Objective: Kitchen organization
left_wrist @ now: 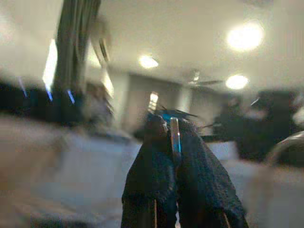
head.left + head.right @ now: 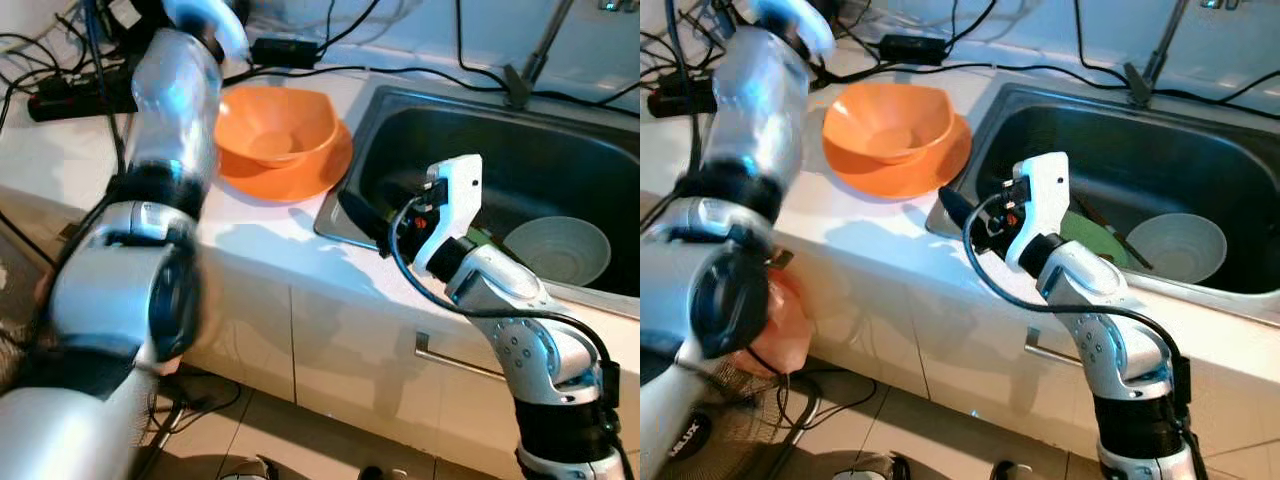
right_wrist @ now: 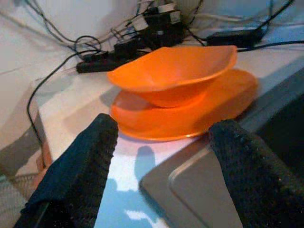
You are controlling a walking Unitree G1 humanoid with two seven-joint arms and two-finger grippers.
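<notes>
An orange bowl (image 2: 275,125) sits in an orange plate (image 2: 300,178) on the white counter, just left of the steel sink (image 2: 480,150). Inside the sink lie a white bowl (image 2: 557,250) and a green plate (image 2: 1090,240). My right gripper (image 3: 164,128) is open at the sink's front left corner, its fingers (image 2: 362,215) pointing toward the orange dishes with nothing between them. My left arm (image 2: 175,100) is raised high and blurred. In the left wrist view my left gripper (image 1: 168,126) points up at the ceiling, shut on a thin silvery object (image 1: 175,137).
A power strip (image 2: 70,100), a black adapter (image 2: 285,50) and tangled cables run along the counter's back. Below the counter are white cabinet doors with a metal handle (image 2: 450,360). A pinkish bag (image 2: 785,320) hangs on the cabinet front and a fan (image 2: 700,430) stands on the floor at the left.
</notes>
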